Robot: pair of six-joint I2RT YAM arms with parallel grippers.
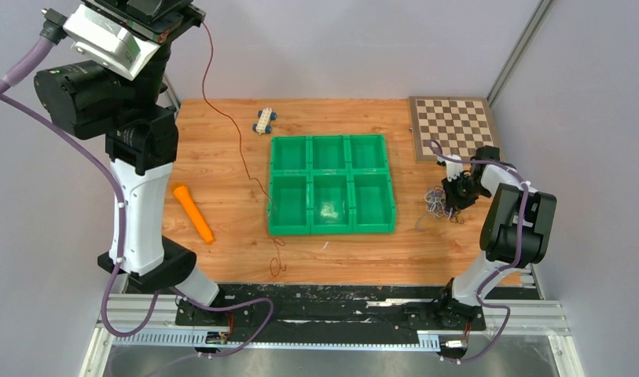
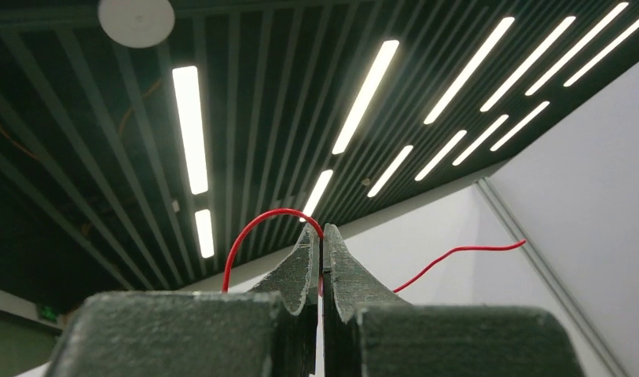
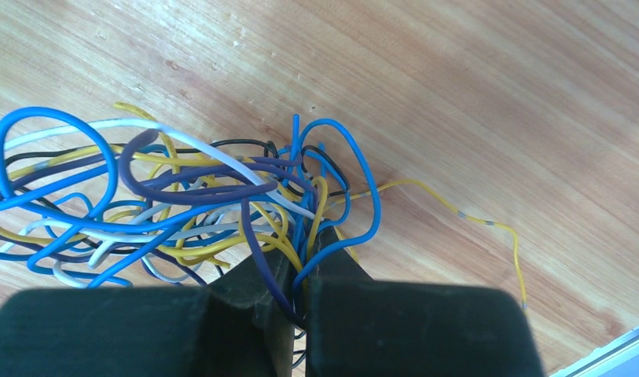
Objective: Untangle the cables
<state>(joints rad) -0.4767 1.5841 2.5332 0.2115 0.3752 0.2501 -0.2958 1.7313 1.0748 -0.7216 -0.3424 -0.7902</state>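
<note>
1. Cables (image 1: 435, 203) show from above as a small knot on the surface (image 1: 222, 267), right of the green tray (image 1: 332, 184), with my right claw (image 1: 460, 191) low against them. One dark red cable (image 1: 241, 149) runs from my left claw (image 1: 186, 14), held high, down to the surface in front of the tray. I judge the height is meant to draw it out long, clear of the knot.
2. Left wrist view: my left claw (image 2: 322, 236) is pinched tight on the dark red cable (image 2: 457, 250), which arcs out on both sides of the tips.
3. Right wrist view: my right claw (image 3: 300, 247) is closed on blue and yellow strands at the knot's edge, probably pinning the bundle so it cannot drag along. A yellow strand (image 3: 457, 214) trails off alone.
</note>
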